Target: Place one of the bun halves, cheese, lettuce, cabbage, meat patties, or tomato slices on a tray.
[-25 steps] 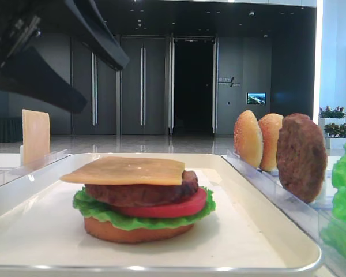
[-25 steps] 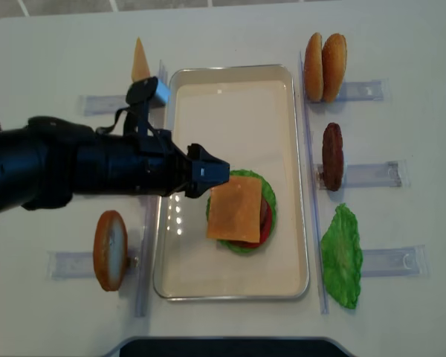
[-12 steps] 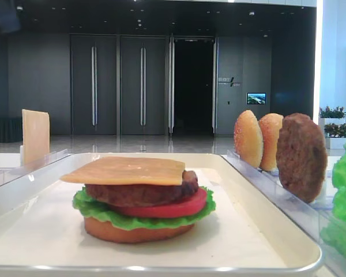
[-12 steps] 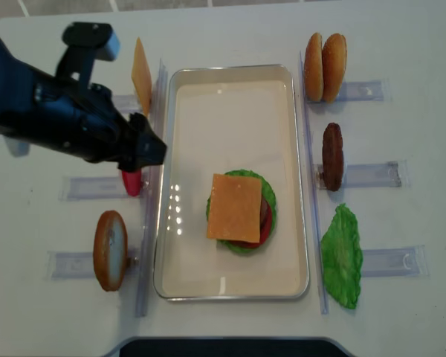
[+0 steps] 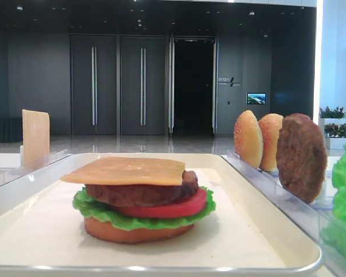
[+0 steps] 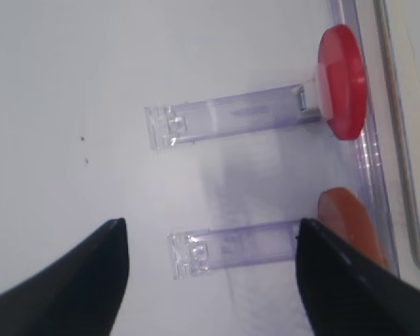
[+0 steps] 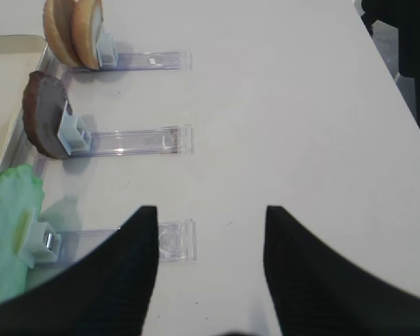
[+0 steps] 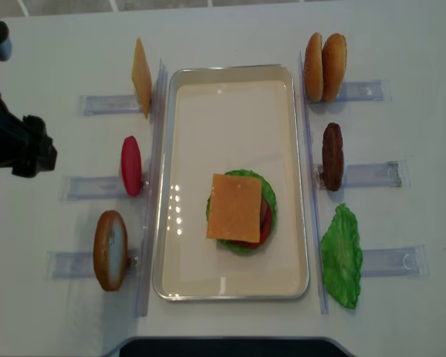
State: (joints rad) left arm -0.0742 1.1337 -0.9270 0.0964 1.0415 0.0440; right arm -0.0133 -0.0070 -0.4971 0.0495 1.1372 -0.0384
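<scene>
The tray (image 8: 231, 82) sits in the middle of the white table (image 8: 230, 30), and everything else is placed around it. Toward the tray's near end a stack is built: a flat bun base (image 5: 135, 232) at the bottom, then lettuce (image 5: 98, 210), a tomato slice (image 5: 173, 208), a meat patty (image 5: 141, 191) and a square of cheese (image 8: 236, 207) lying flat on top. Left of the tray, in clear racks, stand a second cheese slice (image 8: 141, 76), a red tomato slice (image 8: 131, 166) and a bun half (image 8: 110, 250). Right of the tray stand two seeded bun halves (image 8: 325, 67), a patty (image 8: 332, 156) and a lettuce leaf (image 8: 342, 255). The left gripper (image 6: 210, 269) hangs well left of the tray, over the racks, jaws spread wide and holding nothing. The right gripper (image 7: 210, 269) hangs right of the tray beside the lettuce rack, jaws also apart and empty
</scene>
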